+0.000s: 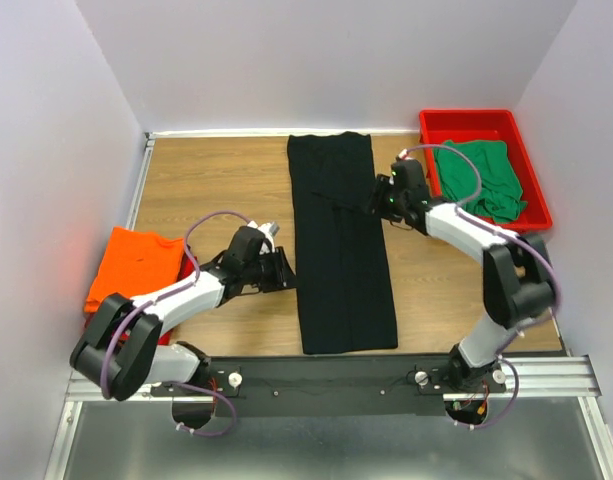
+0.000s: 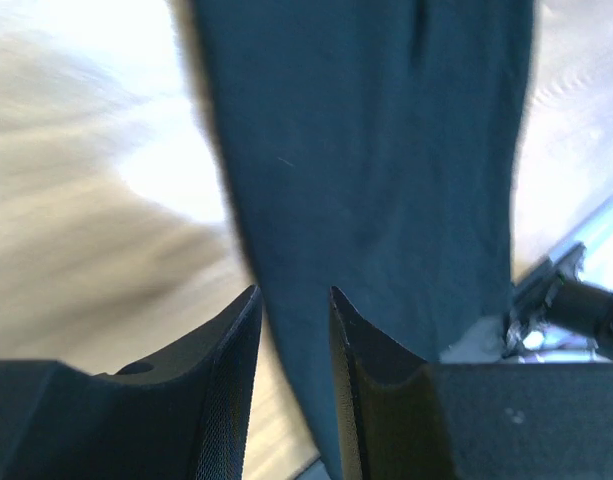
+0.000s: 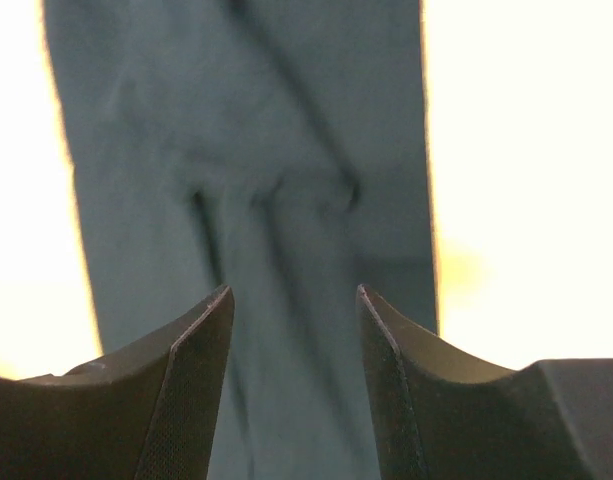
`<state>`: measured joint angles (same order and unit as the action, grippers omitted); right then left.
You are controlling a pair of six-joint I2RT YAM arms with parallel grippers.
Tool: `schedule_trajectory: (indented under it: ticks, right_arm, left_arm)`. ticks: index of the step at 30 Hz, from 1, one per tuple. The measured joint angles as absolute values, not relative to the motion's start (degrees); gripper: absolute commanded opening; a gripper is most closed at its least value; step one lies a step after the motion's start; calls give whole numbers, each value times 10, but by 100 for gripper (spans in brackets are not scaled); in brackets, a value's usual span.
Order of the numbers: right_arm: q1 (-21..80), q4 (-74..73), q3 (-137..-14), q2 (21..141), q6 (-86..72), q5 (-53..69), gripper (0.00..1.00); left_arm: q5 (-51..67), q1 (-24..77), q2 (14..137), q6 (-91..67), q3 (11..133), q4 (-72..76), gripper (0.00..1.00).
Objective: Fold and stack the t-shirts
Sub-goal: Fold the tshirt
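I have the wooden desk [image 1: 216, 180] in the overhead view, and everything I place here is relative to the black t-shirt [image 1: 341, 240]. It lies flat at the middle of the desk, folded into one long narrow strip that runs from the far edge toward the arm bases. To the right of the black t-shirt, at the far corner, sits the red tray [image 1: 466, 116], apart from the strip, with the green t-shirt [image 1: 481, 175] crumpled inside it. Well to the left of the black t-shirt, at the desk's edge, the orange t-shirt [image 1: 136, 262] rests as a flat square, and a sliver of dark red cloth [image 1: 189, 268] shows beneath its side nearest the strip; I cannot tell more of it. The right gripper [image 1: 378, 200] is at the black t-shirt's right edge, on the far half; its wrist camera shows the jaws set wide, nothing between them, the dark cloth spread below. The left gripper [image 1: 284, 272] is at the black t-shirt's left edge, on the near half; from its wrist camera the jaws stand narrowly apart, and the strip's edge shows beyond the gap, unpinched.
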<state>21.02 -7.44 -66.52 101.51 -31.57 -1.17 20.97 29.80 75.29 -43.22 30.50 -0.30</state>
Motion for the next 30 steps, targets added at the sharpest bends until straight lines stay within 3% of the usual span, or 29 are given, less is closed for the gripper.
schedule_trajectory:
  ticks: [7,13,16,18,30]
  right_arm:
    - [210,-94,-466,795,-338,80,58]
    - [231,-167,-341,677,-373,154,57]
    - [252,-207,-320,639,-390,172,57]
    - [260,-232,-316,615,-401,183,57]
    - [286,-306,-241,547,-451,220,57]
  left_arm:
    - [197,360,671,-446,304,-36,41]
    - [193,440,647,-456,304,-37,41]
    - [190,481,655,-460,304,-36,38]
    - [190,505,668,-464,304,-36,31]
    - [190,531,743,-505,258,-64,20]
